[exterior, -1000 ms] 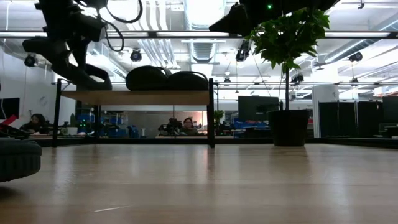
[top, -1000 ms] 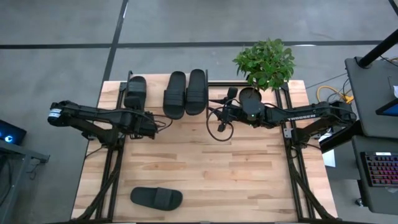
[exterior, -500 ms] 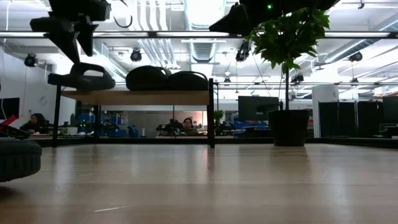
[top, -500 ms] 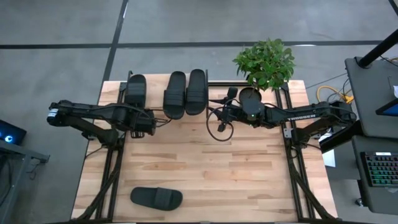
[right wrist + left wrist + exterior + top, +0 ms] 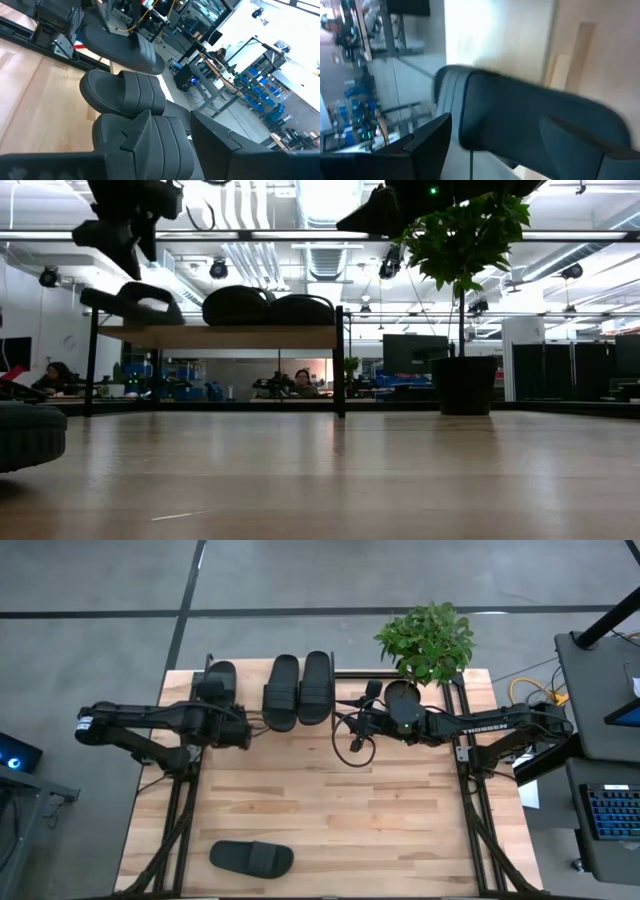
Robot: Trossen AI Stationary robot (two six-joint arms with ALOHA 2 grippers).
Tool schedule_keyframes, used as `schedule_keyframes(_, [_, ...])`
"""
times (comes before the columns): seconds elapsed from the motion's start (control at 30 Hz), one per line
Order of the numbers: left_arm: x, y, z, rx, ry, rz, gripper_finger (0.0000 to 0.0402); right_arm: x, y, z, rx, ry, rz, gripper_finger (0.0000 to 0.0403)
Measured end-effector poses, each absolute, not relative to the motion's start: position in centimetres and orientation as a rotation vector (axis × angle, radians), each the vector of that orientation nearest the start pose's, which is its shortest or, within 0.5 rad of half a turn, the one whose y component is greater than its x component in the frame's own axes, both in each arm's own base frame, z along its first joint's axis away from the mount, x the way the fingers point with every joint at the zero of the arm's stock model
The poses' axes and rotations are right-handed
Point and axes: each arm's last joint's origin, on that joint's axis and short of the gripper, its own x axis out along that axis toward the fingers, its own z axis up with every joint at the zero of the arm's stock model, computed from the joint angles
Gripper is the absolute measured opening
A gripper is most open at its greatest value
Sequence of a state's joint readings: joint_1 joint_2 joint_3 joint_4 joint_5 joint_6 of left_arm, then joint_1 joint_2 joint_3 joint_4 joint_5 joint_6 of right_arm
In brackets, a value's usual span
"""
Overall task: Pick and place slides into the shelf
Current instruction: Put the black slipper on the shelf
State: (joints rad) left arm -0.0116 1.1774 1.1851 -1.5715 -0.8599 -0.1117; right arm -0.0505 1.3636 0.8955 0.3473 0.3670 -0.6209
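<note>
Three black slides sit on the shelf (image 5: 230,336) at the table's far edge. The leftmost slide (image 5: 218,678) (image 5: 132,300) lies tilted, its left side raised, and fills the left wrist view (image 5: 535,120). Two more slides (image 5: 298,688) (image 5: 127,92) lie side by side to its right. The fourth slide (image 5: 251,858) (image 5: 25,435) lies on the table near the near edge. My left gripper (image 5: 125,240) hovers open just above the leftmost slide, clear of it. My right gripper (image 5: 352,735) (image 5: 170,145) waits open and empty by the shelf's right part.
A potted plant (image 5: 428,640) (image 5: 463,385) stands at the table's far right corner, next to the shelf's right post (image 5: 340,360). The wide middle of the wooden tabletop (image 5: 330,800) lies between the shelf and the lone slide. People sit in the room behind.
The leftmost slide was held tilted in my left gripper over the shelf's left end. It came down tilted onto the shelf board. My left gripper let go of it and rose a little, shifting toward the far edge. The right arm stayed still.
</note>
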Motion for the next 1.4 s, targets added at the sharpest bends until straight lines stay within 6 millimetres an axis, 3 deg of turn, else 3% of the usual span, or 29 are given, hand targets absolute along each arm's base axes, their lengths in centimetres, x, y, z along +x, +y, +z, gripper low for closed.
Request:
schedule_keyframes(0.37, [16.6, 5.9, 31.8, 0.617, 1.541, 0.782, 0.0283, 30.4, -2.6, 29.3, -0.632, 0.254, -0.364, 0.0123])
schedule_keyframes(0.57, [17.5, 7.0, 32.0, 0.672, 1.508, 0.739, 0.0273, 30.4, -2.6, 29.2, -0.633, 0.260, -0.362, 0.0125])
schedule_keyframes(0.9, [17.9, 8.8, 30.6, 0.643, 1.628, 0.672, 0.0230, 30.4, -2.6, 29.0, -0.637, 0.284, -0.354, 0.0117])
schedule_keyframes(1.4, [17.9, 10.4, 30.1, 0.636, 1.693, 0.695, 0.0228, 30.4, -2.6, 28.9, -0.644, 0.291, -0.352, 0.0114])
